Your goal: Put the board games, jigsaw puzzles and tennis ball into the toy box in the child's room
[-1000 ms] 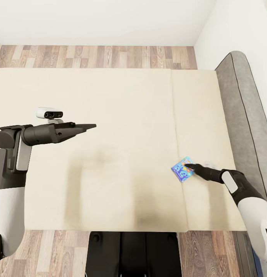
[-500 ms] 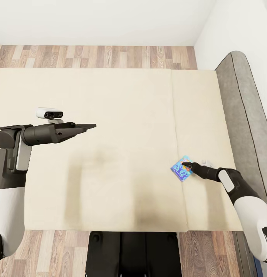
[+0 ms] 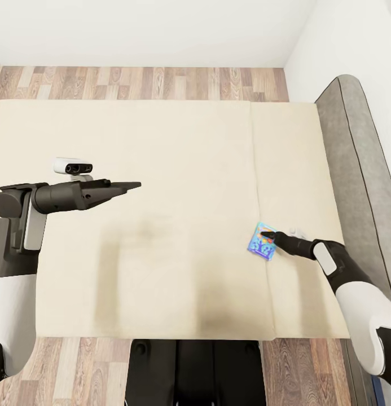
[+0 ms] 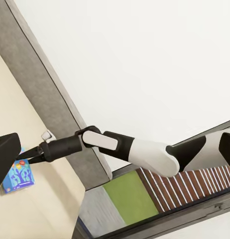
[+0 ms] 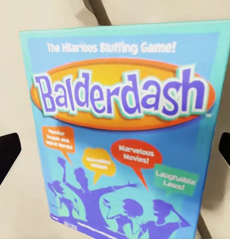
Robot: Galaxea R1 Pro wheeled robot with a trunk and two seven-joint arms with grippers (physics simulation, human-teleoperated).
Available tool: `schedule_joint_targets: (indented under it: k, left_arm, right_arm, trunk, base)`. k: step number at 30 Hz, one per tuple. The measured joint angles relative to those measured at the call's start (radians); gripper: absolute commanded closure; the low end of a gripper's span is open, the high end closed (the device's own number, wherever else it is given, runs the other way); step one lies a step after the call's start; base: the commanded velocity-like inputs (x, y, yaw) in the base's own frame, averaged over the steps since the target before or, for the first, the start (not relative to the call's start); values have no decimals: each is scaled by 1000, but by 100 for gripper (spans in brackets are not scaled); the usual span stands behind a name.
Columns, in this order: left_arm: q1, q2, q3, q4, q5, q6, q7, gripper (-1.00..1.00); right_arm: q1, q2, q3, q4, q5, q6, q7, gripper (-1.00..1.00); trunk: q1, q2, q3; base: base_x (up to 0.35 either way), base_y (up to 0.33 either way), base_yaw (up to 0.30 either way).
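Two spread fingers [image 5: 5, 159] flank Balderdash board game [image 5: 120, 134]

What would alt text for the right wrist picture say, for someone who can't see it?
A blue board game box titled "Balderdash" is held over a cream bed, seen close up. Two dark fingers of the right gripper sit at either side of the box, spread wide.

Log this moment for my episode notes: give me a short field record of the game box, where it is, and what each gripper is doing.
game: blue Balderdash box, lid facing up
location: in the right gripper, above the cream bed, beside its seam
right gripper: holding the box, fingers either side of it in the right wrist view, spread to its width
left gripper: held above the bed, away from the box, holding nothing; open or shut unclear
other: grey headboard along the bed's right edge
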Motion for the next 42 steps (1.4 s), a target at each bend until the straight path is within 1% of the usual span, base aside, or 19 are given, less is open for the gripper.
schedule_joint_targets:
  k: [10,19,30,36,39,42]
  left_arm:
    - [1,0,0,0,0,-1,0,-100]
    - [2,0,0,0,0,-3,0,-100]
    - [3,-1,0,0,0,-3,0,-100]
    - [3,-1,0,0,-2,-4,0,-100]
    - [3,-2,0,0,-3,-5,0,-100]
    - [3,-2,0,0,-3,-5,0,-100]
  right_arm:
    - [-3,15,1,0,2,0,-1,-100]
    - [-24,27,0,0,10,0,-3,-100]
    - [-34,55,3,0,12,28,-5,-100]
    - [-41,67,3,-1,13,30,-11,-100]
    - [-47,80,3,-1,14,31,-16,-100]
    - [-59,86,3,-1,15,31,-19,-100]
  trunk:
    - [0,0,0]
    - [0,0,0]
    - [0,0,0]
    - [0,0,0]
    - [0,0,0]
    - [0,0,0]
  base:
    - [0,0,0]
    - [0,0,0]
    - [0,0,0]
    - [0,0,0]
    - [0,0,0]
    - [0,0,0]
